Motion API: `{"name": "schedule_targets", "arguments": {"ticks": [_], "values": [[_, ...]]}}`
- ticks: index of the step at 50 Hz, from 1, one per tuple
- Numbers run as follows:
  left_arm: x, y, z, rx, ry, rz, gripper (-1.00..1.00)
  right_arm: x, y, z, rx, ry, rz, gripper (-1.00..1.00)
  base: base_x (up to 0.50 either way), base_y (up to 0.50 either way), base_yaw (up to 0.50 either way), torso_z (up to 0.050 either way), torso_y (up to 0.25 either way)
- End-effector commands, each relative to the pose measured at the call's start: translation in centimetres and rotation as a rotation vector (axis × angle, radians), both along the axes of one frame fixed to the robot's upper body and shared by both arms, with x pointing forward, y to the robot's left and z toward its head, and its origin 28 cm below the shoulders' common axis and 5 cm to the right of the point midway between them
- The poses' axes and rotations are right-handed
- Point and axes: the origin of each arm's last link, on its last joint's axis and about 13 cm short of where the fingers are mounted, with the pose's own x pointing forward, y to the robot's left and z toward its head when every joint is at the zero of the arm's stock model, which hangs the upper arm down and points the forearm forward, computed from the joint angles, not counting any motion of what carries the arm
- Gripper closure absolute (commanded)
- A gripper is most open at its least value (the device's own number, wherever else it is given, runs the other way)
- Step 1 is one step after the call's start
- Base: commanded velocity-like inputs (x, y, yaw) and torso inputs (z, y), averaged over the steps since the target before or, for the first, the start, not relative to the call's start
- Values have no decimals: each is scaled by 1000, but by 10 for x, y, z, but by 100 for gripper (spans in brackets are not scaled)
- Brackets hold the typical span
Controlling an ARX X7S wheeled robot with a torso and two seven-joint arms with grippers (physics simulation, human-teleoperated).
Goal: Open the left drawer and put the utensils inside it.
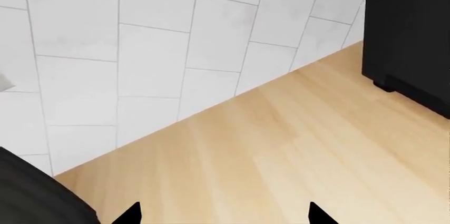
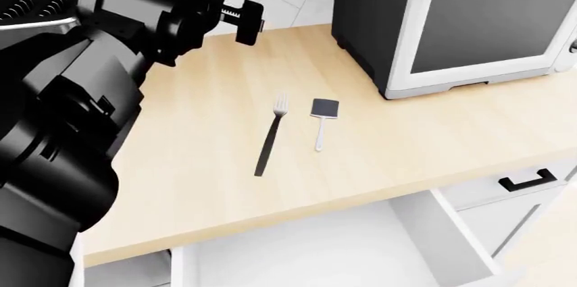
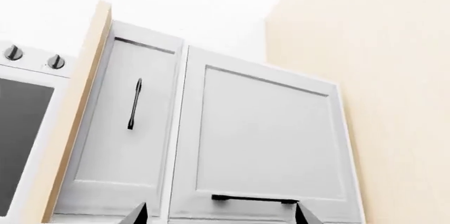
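Nearest me in the head view, the left drawer [image 2: 298,253] stands pulled out below the counter edge, its plain white inside showing. Above it on the wooden countertop [image 2: 423,138] I see the fork [image 2: 270,135] and the small spatula [image 2: 322,121] lying side by side, close but apart. Further back stands the microwave [image 2: 460,23]. My left gripper [image 1: 223,214] hangs over bare counter near the tiled wall [image 1: 140,50], fingertips spread, holding nothing. My right gripper [image 3: 221,214] faces the white cabinet doors [image 3: 260,139], tips likewise apart.
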Motion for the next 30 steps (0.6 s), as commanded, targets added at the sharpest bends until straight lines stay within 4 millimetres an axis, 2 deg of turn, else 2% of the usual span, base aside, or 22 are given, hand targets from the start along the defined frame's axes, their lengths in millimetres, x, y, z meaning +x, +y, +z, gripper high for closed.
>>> {"name": "schedule_targets", "arguments": {"ticks": [1,6,12,15,21,26,30], "values": [[0,0,0,-4,2,-1,-100,-29,-38,-8,32,75,-265,-100,0,0,0,0,0],[0,-1,-1,-5,8,-4,-100,-29,-39,-12,38,81,-269,-100,0,0,0,0,0],[-5,-3,1,-53,106,-102,-100,-24,-37,-18,52,89,-247,-100,0,0,0,0,0],[-14,-6,11,-62,224,-157,-100,-22,-37,-19,53,95,-242,-100,0,0,0,0,0],[-30,-15,39,-76,291,-206,-100,-21,-36,-20,54,96,-236,-100,0,0,0,0,0],[-40,-21,48,-90,347,-218,-100,-19,-35,-21,59,98,-230,-100,0,0,0,0,0],[-47,-26,46,-85,414,-194,-100,-16,-34,-23,69,95,-222,-100,0,0,0,0,0]]}}
